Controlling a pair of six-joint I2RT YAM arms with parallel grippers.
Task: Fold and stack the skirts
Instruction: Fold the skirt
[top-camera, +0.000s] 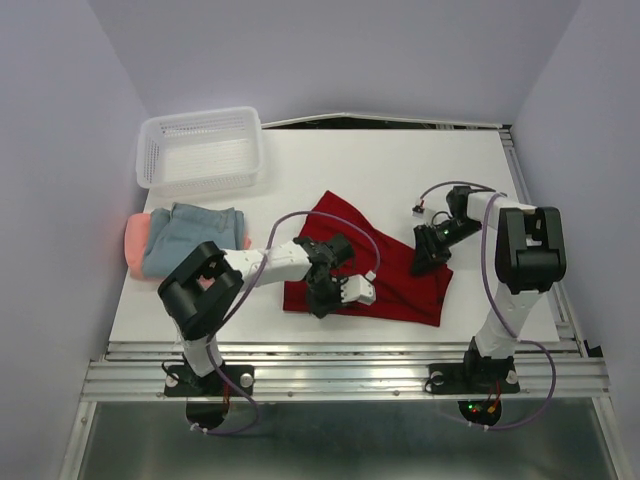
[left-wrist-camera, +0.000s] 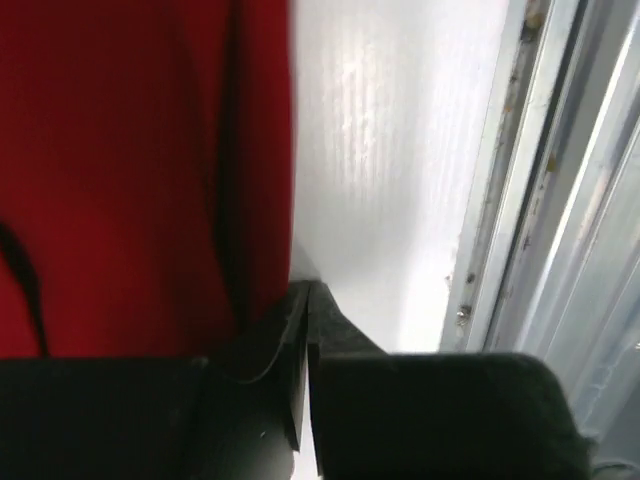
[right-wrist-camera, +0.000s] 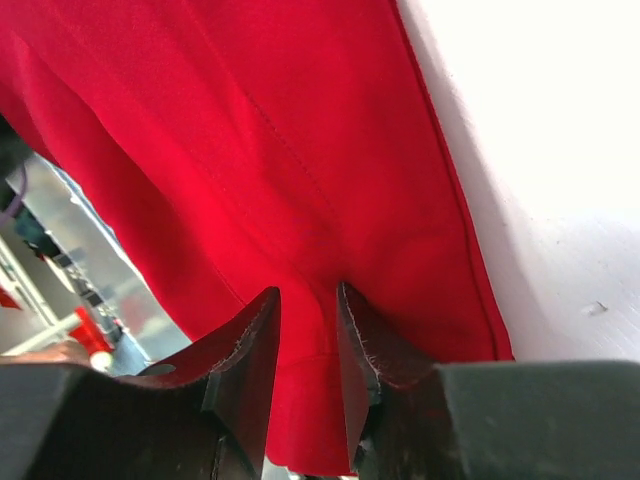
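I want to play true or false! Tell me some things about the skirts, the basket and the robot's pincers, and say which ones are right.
1. One skirt is inside the white mesh basket. False: no skirt shows in it, and all three skirts lie on the table.
2. The blue-grey skirt lies on top of the salmon-pink skirt. True.
3. The left pincer and the right pincer are both at the dark red skirt. True.
4. The dark red skirt touches the blue-grey skirt. False: they lie apart, with bare table between them.
5. The dark red skirt is nearest the left wall. False: the salmon-pink skirt is; the red one lies mid-table.
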